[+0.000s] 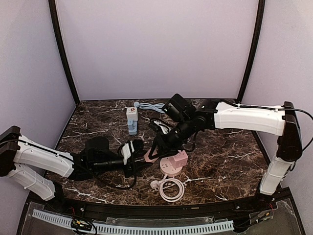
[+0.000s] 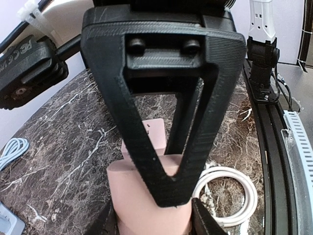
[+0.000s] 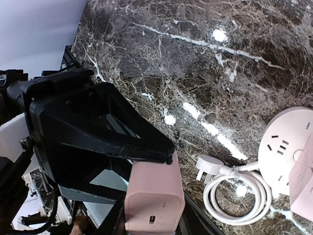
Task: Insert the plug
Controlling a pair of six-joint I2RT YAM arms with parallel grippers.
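A pink cube plug point(image 1: 148, 156) hangs above the table's front middle, between both grippers. My left gripper point(image 1: 139, 157) is shut on it; in the left wrist view point(image 2: 154, 220) the plug point(image 2: 142, 196) sits between my fingers. My right gripper point(image 1: 155, 151) is also shut on the plug point(image 3: 154, 193), whose USB port faces the right wrist camera point(image 3: 154, 223). The round pink power strip point(image 1: 169, 169) lies just to the right, with another pink cube point(image 1: 181, 157) in it. It also shows in the right wrist view point(image 3: 286, 144).
A coiled white cable point(image 1: 171, 189) with a white three-pin plug point(image 3: 208, 167) lies in front of the strip, and shows in the left wrist view point(image 2: 230, 196). A white and blue adapter point(image 1: 132, 119) and a pale blue cable point(image 1: 151, 106) lie at the back.
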